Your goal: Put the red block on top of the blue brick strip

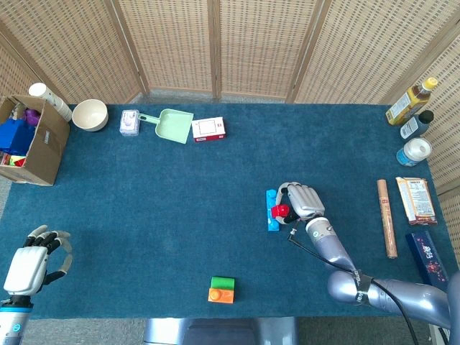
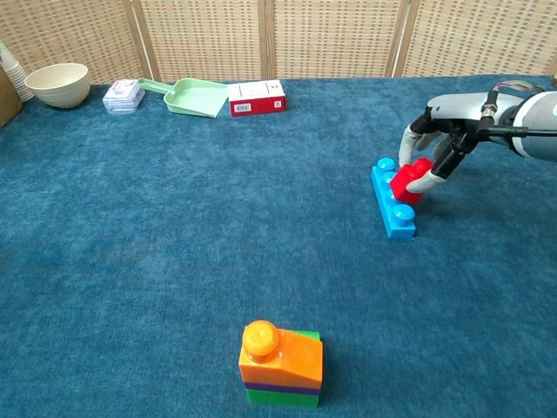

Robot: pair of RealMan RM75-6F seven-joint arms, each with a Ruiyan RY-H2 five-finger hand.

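Gripping the red block (image 2: 409, 181) between its fingers, the right hand (image 2: 439, 144) is reaching in from the right side of the blue carpeted table (image 2: 174, 235). The block is sitting tilted against the middle of the blue brick strip (image 2: 392, 199), covering the studs there, while one stud is showing at the strip's far end and one at its near end. The block is not seated flat on the studs. In the head view the same red block (image 1: 279, 210) is showing at the right edge of the strip (image 1: 272, 210), with the right hand (image 1: 300, 200) curled over it.

The left hand (image 1: 32, 256) is hovering at the near left corner of the table, well apart from the bricks, its fingers spread and holding nothing.

Near the front edge, an orange block (image 2: 283, 357) with a round orange knob is standing on a purple layer and a green base. Along the far edge, a cream bowl (image 2: 58, 84), a small clear box (image 2: 124, 96), a light green dustpan (image 2: 192, 96) and a red-and-white carton (image 2: 256, 97) are lying in a row. A cardboard box (image 1: 32, 141) of toys is sitting at the far left, and bottles (image 1: 413, 115) and packets (image 1: 416, 199) are lining the right edge.
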